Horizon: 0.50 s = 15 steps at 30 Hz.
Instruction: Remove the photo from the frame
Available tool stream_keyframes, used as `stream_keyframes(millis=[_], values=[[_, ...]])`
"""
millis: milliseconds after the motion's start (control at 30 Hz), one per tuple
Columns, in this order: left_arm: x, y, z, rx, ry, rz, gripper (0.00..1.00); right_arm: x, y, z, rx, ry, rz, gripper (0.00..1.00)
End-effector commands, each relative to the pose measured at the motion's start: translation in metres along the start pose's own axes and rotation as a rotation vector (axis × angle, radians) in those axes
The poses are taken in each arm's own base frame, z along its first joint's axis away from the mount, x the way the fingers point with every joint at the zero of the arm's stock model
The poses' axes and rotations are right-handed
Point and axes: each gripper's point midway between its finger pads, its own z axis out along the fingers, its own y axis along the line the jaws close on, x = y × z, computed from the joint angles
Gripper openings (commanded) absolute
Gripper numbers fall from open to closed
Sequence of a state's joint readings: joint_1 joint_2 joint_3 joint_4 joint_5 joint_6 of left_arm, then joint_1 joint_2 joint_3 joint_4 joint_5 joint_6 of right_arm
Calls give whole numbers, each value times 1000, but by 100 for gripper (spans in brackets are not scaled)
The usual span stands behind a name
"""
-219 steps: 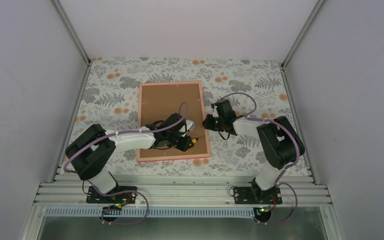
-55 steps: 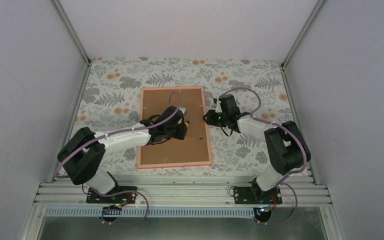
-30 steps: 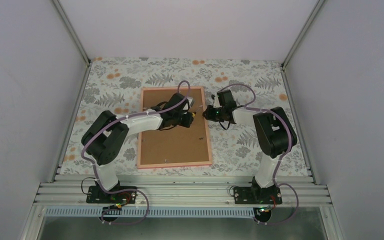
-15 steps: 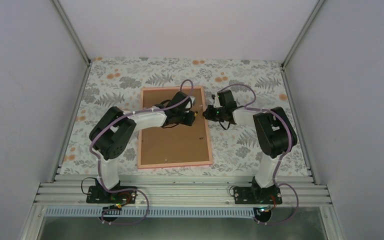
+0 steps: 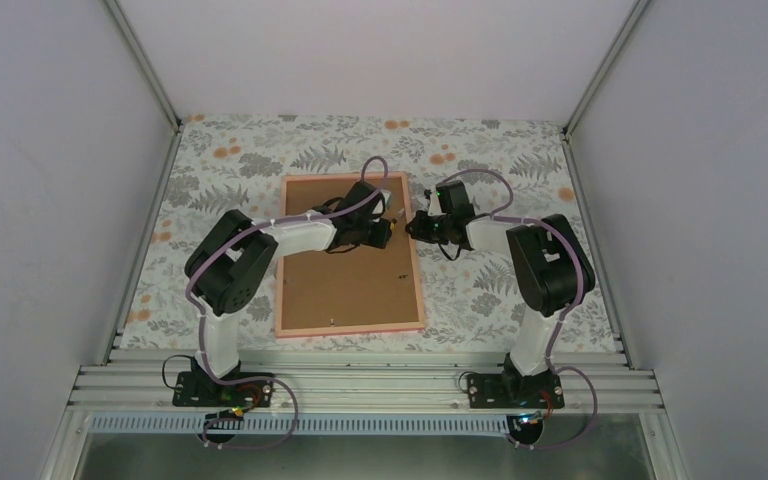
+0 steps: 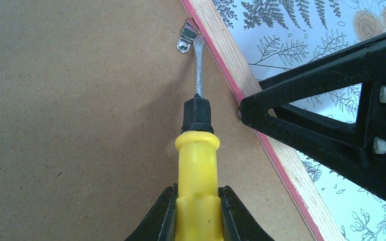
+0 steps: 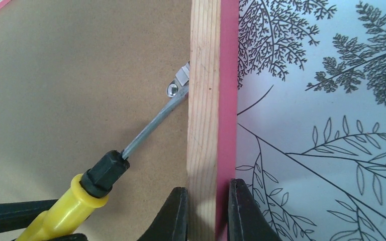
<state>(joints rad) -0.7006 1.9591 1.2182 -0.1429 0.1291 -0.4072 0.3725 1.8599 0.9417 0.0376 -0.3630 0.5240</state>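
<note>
Right gripper [image 7: 208, 206] now pinches the frame [image 7: 206, 125]; left gripper [image 6: 197, 211], gripping the screwdriver [image 6: 197, 165], newly reaches the upper clip [image 6: 187, 36], so prying can begin.

Top external: set high behind the arm bases [image 5: 222, 388], tilted down and forward, far enough back to take in the whole table [image 5: 520, 165]. Left wrist: mounted just behind the left hand [image 6: 197, 216], aimed along the screwdriver [image 6: 197, 160], very near the frame [image 6: 80, 125]. Right wrist: mounted behind the right hand [image 7: 207, 213], aimed along the frame's side rail, equally near. Shared by both wrist views: 1 metal clip [image 6: 186, 37], the screwdriver blade, a stretch of rail. Common to all 3: that same frame edge.
</note>
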Motion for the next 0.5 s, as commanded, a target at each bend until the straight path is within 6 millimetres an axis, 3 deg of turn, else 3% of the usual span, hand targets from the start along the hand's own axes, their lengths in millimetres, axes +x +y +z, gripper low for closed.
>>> stream_keyframes(millis=[0,467], values=[[-1,16,8,-55,1,-43,2,17,-6,2,-2,50,6,4],[2,30,9,-113,-3,-130,2,20,-7,2,0,54,17,4]])
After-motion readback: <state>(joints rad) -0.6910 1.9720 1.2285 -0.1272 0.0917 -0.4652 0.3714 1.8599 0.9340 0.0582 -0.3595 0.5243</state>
